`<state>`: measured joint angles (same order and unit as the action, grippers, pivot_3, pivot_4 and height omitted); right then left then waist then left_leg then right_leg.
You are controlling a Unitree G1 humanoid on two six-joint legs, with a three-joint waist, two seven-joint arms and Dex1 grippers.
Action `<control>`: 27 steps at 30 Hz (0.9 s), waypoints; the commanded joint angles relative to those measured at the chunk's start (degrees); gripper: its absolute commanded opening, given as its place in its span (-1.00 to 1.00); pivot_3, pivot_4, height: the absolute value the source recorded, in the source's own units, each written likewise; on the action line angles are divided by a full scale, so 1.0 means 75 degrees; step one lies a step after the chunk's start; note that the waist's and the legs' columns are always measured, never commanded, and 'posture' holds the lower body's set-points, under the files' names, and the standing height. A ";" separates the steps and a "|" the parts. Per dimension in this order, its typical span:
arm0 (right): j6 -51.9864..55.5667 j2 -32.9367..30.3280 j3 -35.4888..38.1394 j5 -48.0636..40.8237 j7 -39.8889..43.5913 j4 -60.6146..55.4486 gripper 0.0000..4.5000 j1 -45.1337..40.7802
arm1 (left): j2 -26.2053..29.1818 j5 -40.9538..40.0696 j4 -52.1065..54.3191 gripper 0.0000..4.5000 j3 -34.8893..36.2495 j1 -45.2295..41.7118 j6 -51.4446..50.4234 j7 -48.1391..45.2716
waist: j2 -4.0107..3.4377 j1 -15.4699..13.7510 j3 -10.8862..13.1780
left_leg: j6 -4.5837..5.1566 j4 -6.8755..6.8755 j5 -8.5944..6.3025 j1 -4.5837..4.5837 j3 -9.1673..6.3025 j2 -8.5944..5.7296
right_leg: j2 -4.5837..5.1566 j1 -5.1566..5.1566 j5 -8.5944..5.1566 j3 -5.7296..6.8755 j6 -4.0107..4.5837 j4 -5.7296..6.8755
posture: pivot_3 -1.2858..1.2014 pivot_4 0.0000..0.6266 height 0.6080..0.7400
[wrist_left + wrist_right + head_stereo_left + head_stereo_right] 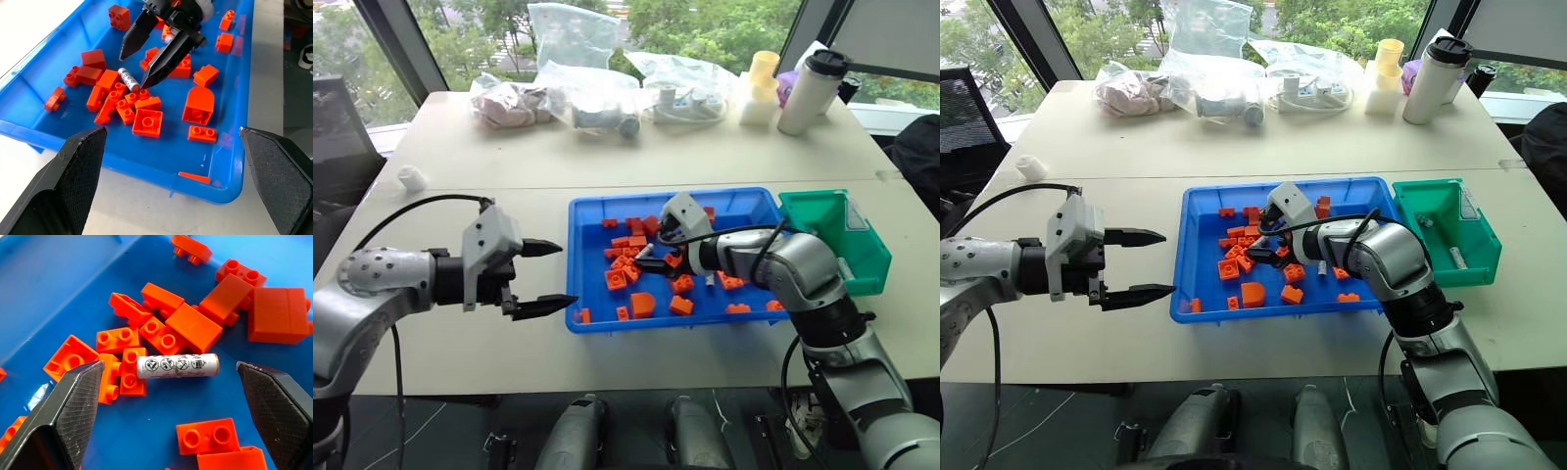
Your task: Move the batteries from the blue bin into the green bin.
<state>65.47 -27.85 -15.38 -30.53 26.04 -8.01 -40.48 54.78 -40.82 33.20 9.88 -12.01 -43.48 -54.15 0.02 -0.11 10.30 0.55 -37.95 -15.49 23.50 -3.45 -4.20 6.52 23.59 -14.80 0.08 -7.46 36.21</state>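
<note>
Both hands open: right hand (146,61) over battery (177,366), left hand (540,277) outside blue bin (582,220).

A pale desk (705,157) made of two tops pushed together stands before tall windows (705,24) with dark slanted frames; green trees show outside in daylight. A black office chair (964,127) sits at one side. Dark floor (440,431) with cables lies below.
</note>
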 commanded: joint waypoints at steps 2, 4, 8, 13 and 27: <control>-0.0111 0.0206 0.0037 0.0283 0.0028 -0.0159 0.98 -0.0181 | -0.0047 -0.0143 0.0234 1.00 0.0181 -0.0031 0.0005 0.0212 | 0.0000 0.0017 0.0000 | 0.0000 0.0000 0.0000 0.0000 0.0000 0.0000 | -0.0003 0.0001 0.0000 0.0000 0.0000 0.0003 | 0.03 -0.52 1.00; -0.0062 0.0259 0.0067 0.0321 0.0090 -0.0166 0.98 -0.0168 | -0.0036 -0.0146 0.0219 1.00 0.0171 -0.0018 0.0027 0.0238 | 0.0000 0.0035 0.0000 | 0.0000 0.0000 0.0000 0.0000 0.0000 -0.0001 | -0.0008 0.0001 0.0000 0.0000 0.0000 0.0003 | 0.03 -0.52 1.00; 0.0003 0.0423 0.0083 0.0381 0.0152 -0.0099 0.98 -0.0117 | -0.0043 -0.0074 0.0130 1.00 0.0096 -0.0072 0.0113 0.0271 | 0.0000 0.0108 0.0000 | 0.0000 0.0001 0.0000 0.0000 -0.0001 -0.0001 | -0.0010 0.0001 0.0000 0.0001 0.0000 0.0003 | 0.03 -0.52 1.00; -0.0200 0.0537 -0.0028 0.0719 0.0169 0.0267 0.98 -0.0059 | -0.0136 -0.0026 0.0072 1.00 -0.0011 -0.0201 0.0179 0.0313 | 0.0000 0.0122 0.0000 | -0.0001 0.0005 0.0001 0.0000 -0.0001 0.0000 | -0.0012 0.0006 0.0000 0.0000 0.0000 0.0006 | 0.03 -0.52 1.00; -0.0473 0.0684 -0.0052 0.1258 0.0620 0.0603 -0.02 -0.0320 | -0.0280 0.0184 0.0023 1.00 -0.0128 -0.0318 0.0263 0.0355 | 0.0000 0.0123 0.0000 | -0.0046 0.0006 0.0027 -0.0001 0.0000 -0.0001 | -0.0014 0.0007 0.0000 0.0000 -0.0001 0.0007 | 0.03 -0.52 1.00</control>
<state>62.19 -22.62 -16.69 -21.11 30.02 -1.44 -41.03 52.80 -39.65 32.64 8.51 -14.11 -42.87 -51.68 0.01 0.81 10.30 0.21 -37.91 -15.29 23.50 -3.45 -4.21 6.41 23.64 -14.80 0.08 -7.47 36.27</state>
